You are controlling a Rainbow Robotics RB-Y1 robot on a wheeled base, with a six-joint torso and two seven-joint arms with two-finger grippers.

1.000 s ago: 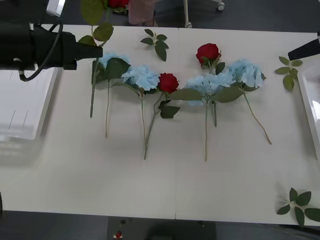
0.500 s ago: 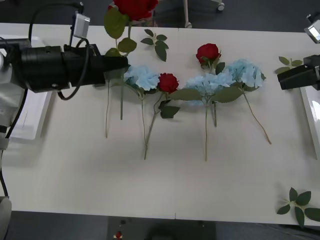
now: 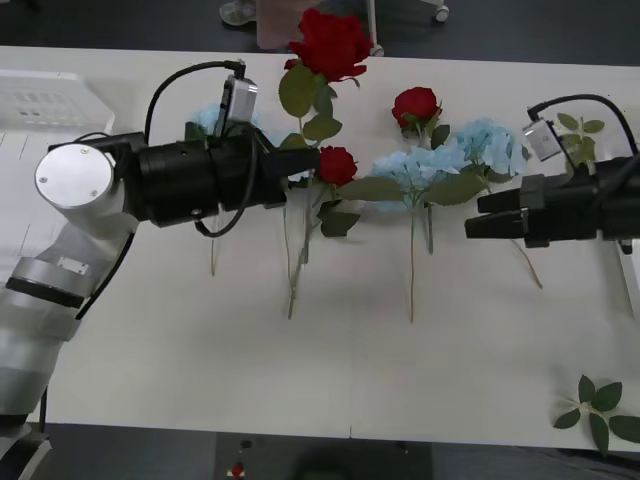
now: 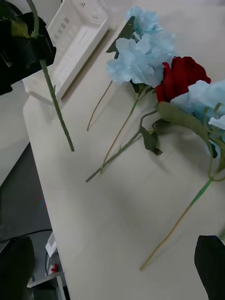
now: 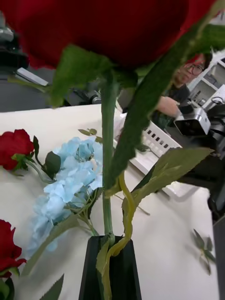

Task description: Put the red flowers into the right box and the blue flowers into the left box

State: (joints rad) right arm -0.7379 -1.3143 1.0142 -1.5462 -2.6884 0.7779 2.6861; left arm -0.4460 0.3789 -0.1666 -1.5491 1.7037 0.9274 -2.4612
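1. Left gripper (image 3: 305, 165) is over the table's (image 3: 200, 350) middle, jaws clenched on the stem of a red rose (image 3: 328, 42). The rose is held upright, off the table, bloom at about 12 o'clock of the layout.
2. Right gripper (image 3: 478, 217) sits at about 3 o'clock, over the stems of the right-hand blue flowers (image 3: 492, 142). Jaws look released; it is carrying nothing.
3. Left box (image 3: 45, 100) is at about 10 o'clock, slotted wall visible, and no flowers can be seen in it. Right box (image 3: 632, 262) shows just a rim at 3 o'clock; I can't tell its contents.
4. Still on the table: two roses (image 3: 337, 165), (image 3: 416, 104), and blue clusters (image 3: 418, 165) from the middle to the right, plus one partly hidden behind the left arm.
5. Judgement: early stage. One rose is lifted but not delivered; it has to cross to the right box, maybe by handover. All blue flowers remain.
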